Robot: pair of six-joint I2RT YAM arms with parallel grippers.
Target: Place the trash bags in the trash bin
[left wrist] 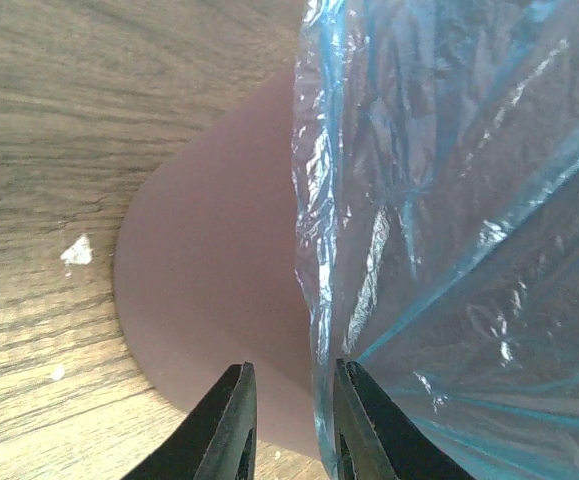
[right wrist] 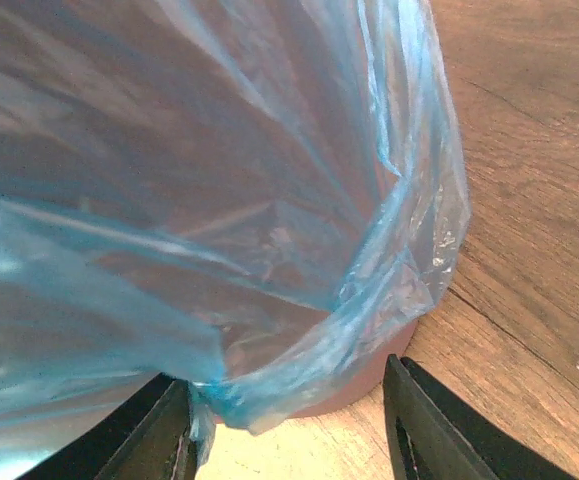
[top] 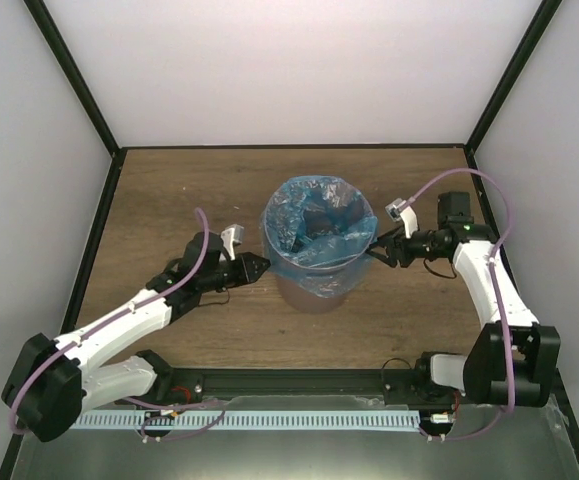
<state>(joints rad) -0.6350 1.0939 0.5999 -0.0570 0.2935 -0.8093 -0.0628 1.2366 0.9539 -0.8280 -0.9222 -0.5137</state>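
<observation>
Trash bag (top: 319, 222): thin, slick, floppy; we'd pinch bunched hem at trash bin (top: 314, 298) rim. Left gripper (left wrist: 291, 368) barely agape, right gripper (right wrist: 284, 375) wide.

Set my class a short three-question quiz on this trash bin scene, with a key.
1. What colour is the trash bag draped over the rim of the trash bin?
2. True or false: the left pincer and the right pincer sit on opposite sides of the bin.
3. The bin stands on: A) a wooden table; B) a metal tray; C) a carpet.
Key: 1 light blue; 2 true; 3 A.
</observation>
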